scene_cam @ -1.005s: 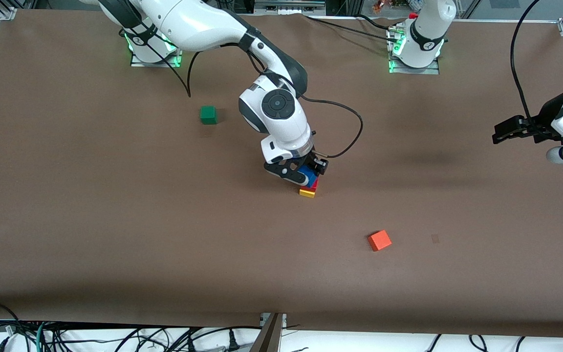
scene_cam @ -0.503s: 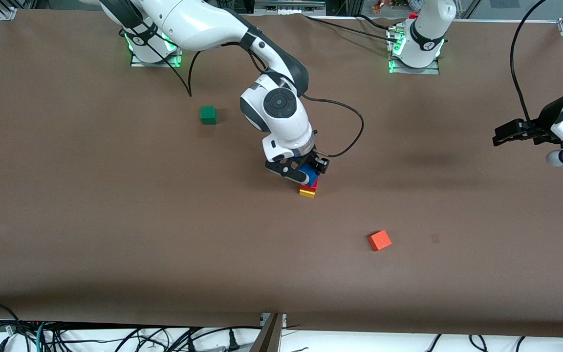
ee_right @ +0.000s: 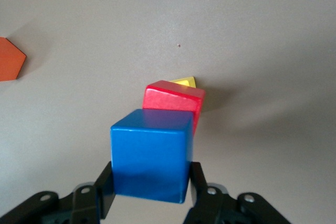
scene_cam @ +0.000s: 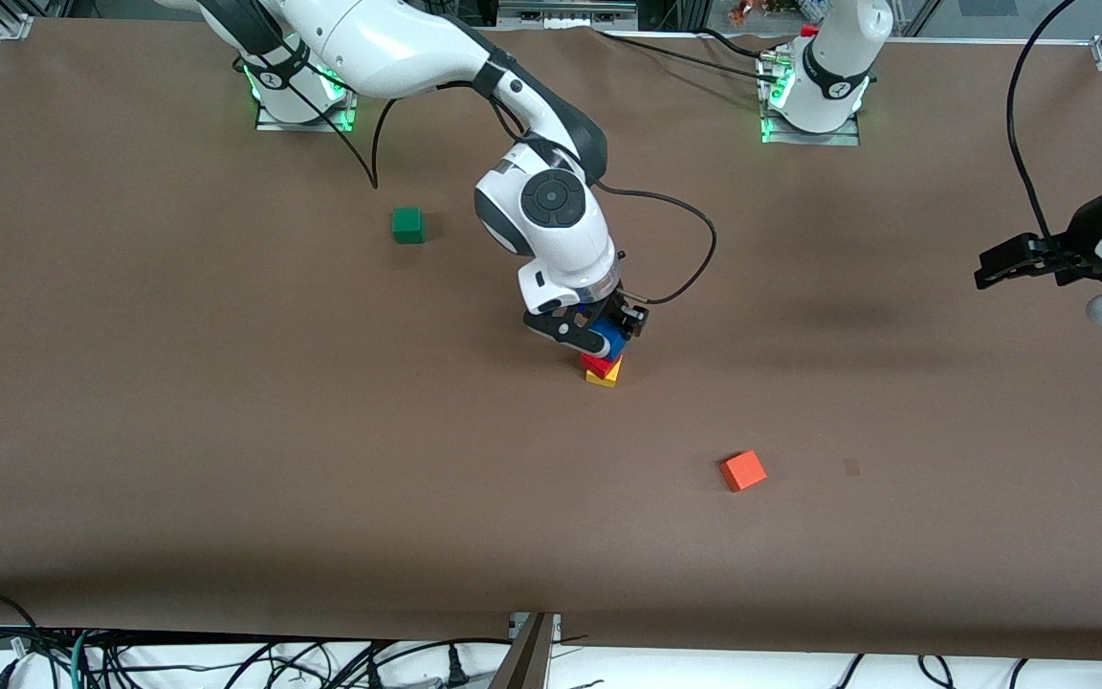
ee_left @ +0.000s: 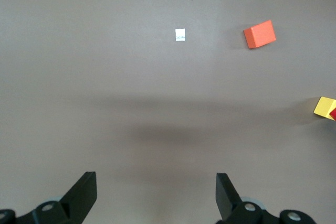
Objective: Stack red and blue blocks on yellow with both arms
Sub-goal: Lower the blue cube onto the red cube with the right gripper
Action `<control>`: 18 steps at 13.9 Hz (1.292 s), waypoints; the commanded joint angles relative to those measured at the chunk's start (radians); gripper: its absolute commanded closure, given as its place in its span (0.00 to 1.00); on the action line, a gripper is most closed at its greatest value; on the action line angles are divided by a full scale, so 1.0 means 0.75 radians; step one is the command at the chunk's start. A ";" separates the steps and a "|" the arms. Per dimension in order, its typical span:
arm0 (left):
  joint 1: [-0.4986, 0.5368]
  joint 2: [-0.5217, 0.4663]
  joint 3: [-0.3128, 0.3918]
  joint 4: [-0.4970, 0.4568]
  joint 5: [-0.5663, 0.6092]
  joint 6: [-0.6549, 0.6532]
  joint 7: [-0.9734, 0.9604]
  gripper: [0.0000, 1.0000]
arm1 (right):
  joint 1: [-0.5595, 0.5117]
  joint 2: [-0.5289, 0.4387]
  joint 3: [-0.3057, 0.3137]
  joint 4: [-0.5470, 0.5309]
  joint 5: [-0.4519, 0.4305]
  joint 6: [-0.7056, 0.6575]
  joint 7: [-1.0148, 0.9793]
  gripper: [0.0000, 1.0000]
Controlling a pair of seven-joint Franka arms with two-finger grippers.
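The yellow cube [scene_cam: 603, 376] sits mid-table with the red block [scene_cam: 599, 363] stacked on it. My right gripper [scene_cam: 599, 335] is opening around the blue block [scene_cam: 608, 337], which rests on the red block. In the right wrist view the blue block [ee_right: 151, 154] sits between the fingers, with the red block [ee_right: 173, 102] and a corner of the yellow cube [ee_right: 185, 82] below it. My left gripper [scene_cam: 991, 271] is open and empty, held up over the left arm's end of the table; it waits. Its wrist view shows the yellow cube [ee_left: 325, 107] at the frame's edge.
A green cube [scene_cam: 407, 225] lies toward the right arm's base. An orange cube [scene_cam: 743, 470] lies nearer the front camera than the stack, also seen in the left wrist view [ee_left: 259, 34] and right wrist view [ee_right: 10, 59]. A small white mark [ee_left: 180, 35] is on the table.
My right gripper has shifted the blue block slightly toward the left arm's end, so more of the red block shows. The left gripper has drawn back a little.
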 commanded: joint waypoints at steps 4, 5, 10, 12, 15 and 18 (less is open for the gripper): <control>0.016 0.025 -0.004 0.041 -0.027 -0.008 0.026 0.00 | 0.017 0.031 -0.015 0.054 -0.002 0.003 0.018 0.22; 0.016 0.025 -0.004 0.041 -0.027 -0.006 0.024 0.00 | 0.017 0.031 -0.017 0.054 -0.002 0.003 0.016 0.20; 0.014 0.025 -0.004 0.041 -0.027 -0.006 0.024 0.00 | 0.006 0.013 -0.019 0.054 0.000 -0.027 0.012 0.09; 0.014 0.025 -0.004 0.043 -0.027 -0.008 0.022 0.00 | -0.004 -0.013 -0.021 0.058 0.005 -0.107 0.006 0.02; 0.014 0.035 -0.004 0.055 -0.027 -0.006 0.021 0.00 | -0.063 -0.120 -0.005 0.073 0.011 -0.268 -0.019 0.01; 0.014 0.047 -0.004 0.066 -0.027 -0.006 0.019 0.00 | -0.114 -0.258 -0.011 0.068 0.029 -0.430 -0.114 0.01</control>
